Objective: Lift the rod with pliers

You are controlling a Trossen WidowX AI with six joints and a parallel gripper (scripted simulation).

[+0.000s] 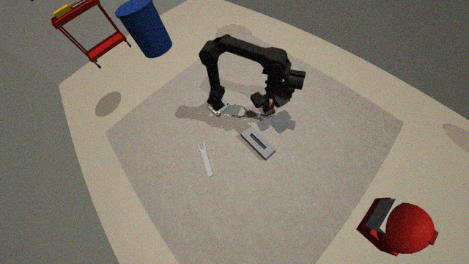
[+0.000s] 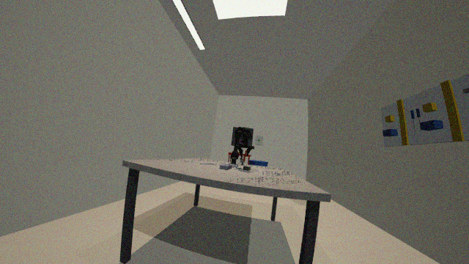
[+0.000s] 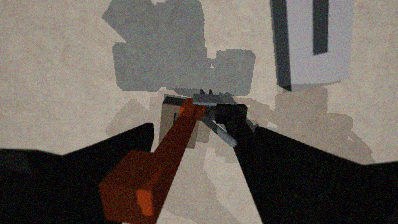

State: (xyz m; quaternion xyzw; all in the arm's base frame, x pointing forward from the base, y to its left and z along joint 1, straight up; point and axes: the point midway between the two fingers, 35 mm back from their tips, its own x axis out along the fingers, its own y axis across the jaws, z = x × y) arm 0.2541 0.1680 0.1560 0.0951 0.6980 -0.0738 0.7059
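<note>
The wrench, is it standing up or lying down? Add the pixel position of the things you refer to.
Lying down: the wrench (image 1: 207,162) (image 2: 208,163) shows its full length from above, but only a thin line from the side.
</note>
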